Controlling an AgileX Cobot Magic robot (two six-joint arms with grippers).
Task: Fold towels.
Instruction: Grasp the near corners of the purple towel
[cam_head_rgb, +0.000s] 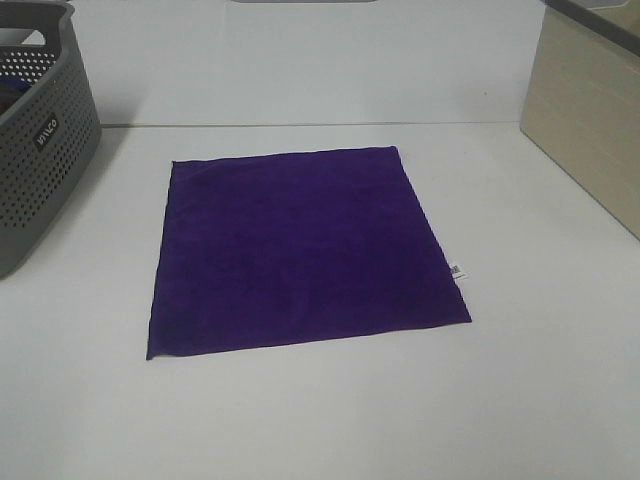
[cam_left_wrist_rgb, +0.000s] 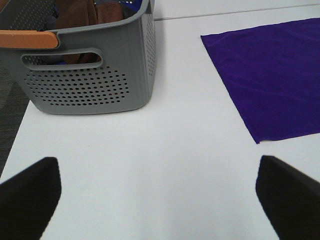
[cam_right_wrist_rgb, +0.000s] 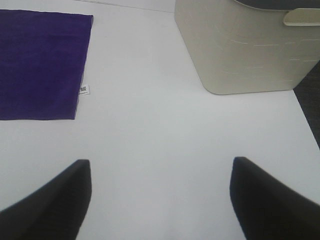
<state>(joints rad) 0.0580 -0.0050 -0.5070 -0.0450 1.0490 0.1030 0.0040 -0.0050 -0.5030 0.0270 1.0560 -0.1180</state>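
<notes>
Towel (cam_head_rgb: 300, 250) spread flat on bench (cam_head_rgb: 560, 380), unfolded (white tag (cam_head_rgb: 455, 271) on right edge), so every corner is reachable. Left end effector (cam_left_wrist_rgb: 157, 170) and right end effector (cam_right_wrist_rgb: 160, 167) both spread wide, empty, hanging off either side, likely staged for a corner grab
</notes>
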